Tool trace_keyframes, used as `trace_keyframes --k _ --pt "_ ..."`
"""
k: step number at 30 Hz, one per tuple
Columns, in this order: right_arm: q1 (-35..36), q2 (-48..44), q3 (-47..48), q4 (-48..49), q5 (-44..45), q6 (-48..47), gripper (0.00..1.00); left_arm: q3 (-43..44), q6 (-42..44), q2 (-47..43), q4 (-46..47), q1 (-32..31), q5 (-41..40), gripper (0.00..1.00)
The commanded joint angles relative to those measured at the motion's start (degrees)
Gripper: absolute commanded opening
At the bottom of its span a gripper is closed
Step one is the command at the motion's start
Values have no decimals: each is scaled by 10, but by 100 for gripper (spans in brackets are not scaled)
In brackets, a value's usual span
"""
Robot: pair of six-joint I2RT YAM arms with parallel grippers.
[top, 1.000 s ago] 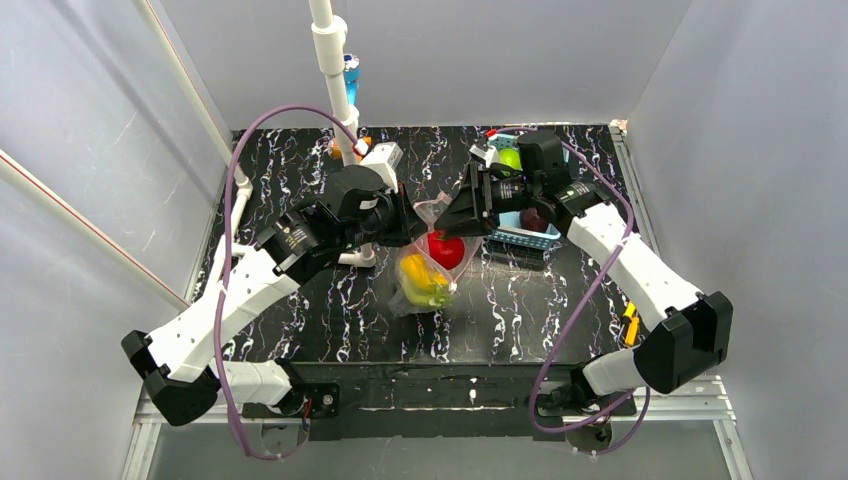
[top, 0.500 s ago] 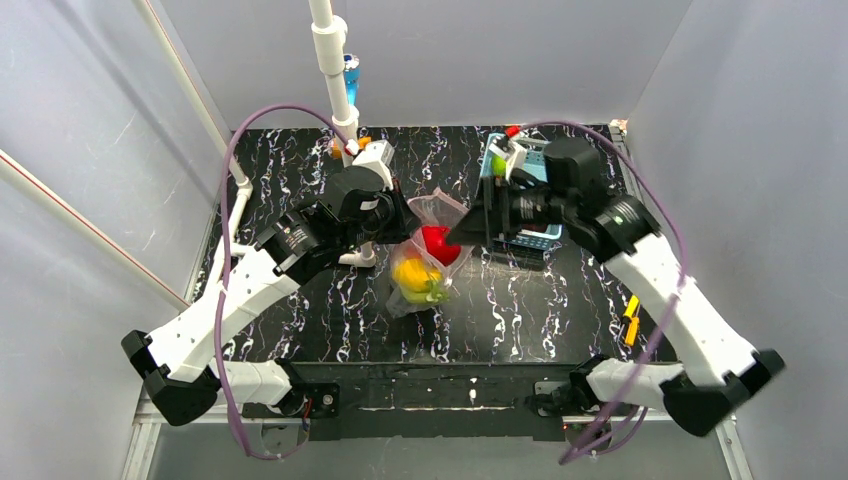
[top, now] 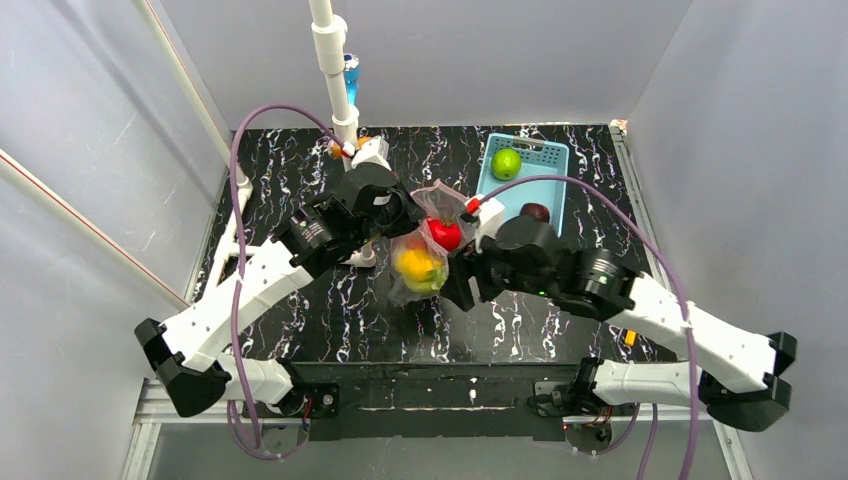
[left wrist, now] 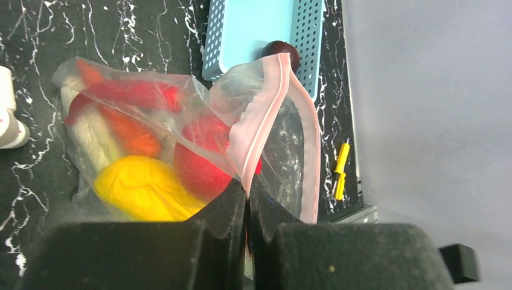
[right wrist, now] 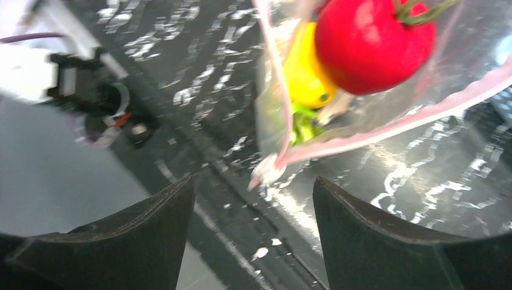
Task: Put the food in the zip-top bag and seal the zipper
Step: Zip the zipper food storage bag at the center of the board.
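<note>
The floppy clear plastic zip-top bag (left wrist: 235,84) is held up by its mouth at one pinch only. The left gripper (left wrist: 247,184) is pressed together on the narrow pale pink zipper strip (left wrist: 264,99), and the red tomato (right wrist: 374,42), the yellow fruit (left wrist: 142,190) and other pieces lie inside below it. Whether the bag's bottom rests on the black marbled table (top: 330,310) cannot be told. The chief risk is judged to be a slip of that strip out of the jaws, since much of the contents' weight may be hung from thin, slick film. Were the strip lost, the tomato could be let out through the gaping mouth, as it sits close to the opening. A second risk is that only one layer of the strip, or none, would be caught by the right gripper (right wrist: 253,181), because the corner hangs limp. That gripper's fingers are spread well apart, and the near corner of the bag's mouth is seen between them, apparently touched by neither. The green round fruit (top: 506,163) and the dark maroon round fruit (top: 535,212) are left in the light-blue slotted plastic basket (top: 545,172), apart from both grippers, so sealing now would be premature.
</note>
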Motion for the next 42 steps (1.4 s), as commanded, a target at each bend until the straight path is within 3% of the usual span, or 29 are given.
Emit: trace_keyframes --k 1,5,10,13,16,17,23,28,36,42 --pt "31 44 34 -10 239 15 76 11 -54 -4 27 3 -22 0" --pt "44 72 56 5 301 2 69 5 -82 -7 16 3 -31 0" --pt "47 94 73 -11 328 -15 42 2 -92 -17 11 3 -36 0" --pt "47 81 51 23 313 -49 29 -5 -93 -25 11 3 -41 0" --pt "47 60 8 84 288 -97 5 -12 -95 -32 13 3 -43 0" --pt "47 52 -4 100 290 -112 2 -14 -93 -34 14 3 -42 2" --pt "27 -11 -21 109 267 -213 1 -33 -40 -61 34 3 -14 44" --pt "-54 -74 -29 101 53 -268 1 -64 60 -115 94 3 33 69" --pt "-82 -4 54 72 -157 -310 1 -82 198 -210 111 3 80 80" --pt "-82 72 170 50 -256 -323 1 -48 288 -261 18 3 103 87"
